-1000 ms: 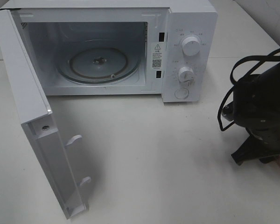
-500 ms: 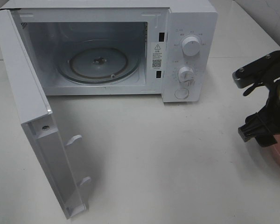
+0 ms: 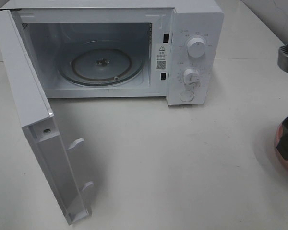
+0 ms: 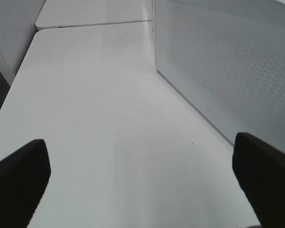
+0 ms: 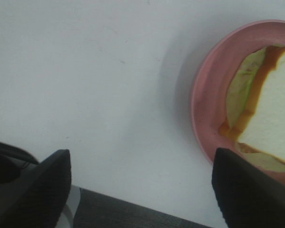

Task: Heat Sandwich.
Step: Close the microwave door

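My right gripper point(image 5: 142, 185) hangs spread wide and empty over the table point(image 5: 85, 71) beside the sandwich point(image 5: 268, 109) on its pink plate point(image 5: 206, 104).

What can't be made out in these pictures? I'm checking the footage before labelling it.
- White-bread sandwich on the round pink plate: cut off by the right wrist view's edge; its far side is unseen.
- The same plate in the exterior high view: only a sliver shows at the frame edge, behind the dark right arm.
- White microwave dial labels: too small to read.
- Left gripper: only its open fingertips show.
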### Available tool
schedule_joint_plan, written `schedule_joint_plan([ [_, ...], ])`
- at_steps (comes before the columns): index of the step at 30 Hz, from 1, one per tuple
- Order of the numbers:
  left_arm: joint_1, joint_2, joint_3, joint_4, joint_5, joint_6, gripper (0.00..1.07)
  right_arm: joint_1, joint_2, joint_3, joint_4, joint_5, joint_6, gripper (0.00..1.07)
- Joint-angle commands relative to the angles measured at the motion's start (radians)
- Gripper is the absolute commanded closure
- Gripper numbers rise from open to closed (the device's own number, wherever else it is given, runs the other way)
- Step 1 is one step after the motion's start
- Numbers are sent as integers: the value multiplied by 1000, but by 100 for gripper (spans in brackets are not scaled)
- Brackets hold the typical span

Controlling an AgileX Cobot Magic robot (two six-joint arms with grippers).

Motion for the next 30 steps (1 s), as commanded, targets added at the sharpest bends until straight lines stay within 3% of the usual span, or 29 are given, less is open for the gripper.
schedule_joint_plan([
  [1, 1, -23, 3, -5, 3, -2, 3, -4, -95, -1, 82, 61, -83, 30],
  [7, 1, -23, 3, -5, 3, -2, 3, -4, -235, -1, 121, 130, -132, 31],
  [17, 1, -23, 3, -5, 3, -2, 3, -7, -612, 47, 127, 174, -140, 31],
  [30, 1, -23, 3, -5, 3, -2, 3, -317, -998, 234, 168, 60, -180, 31],
])
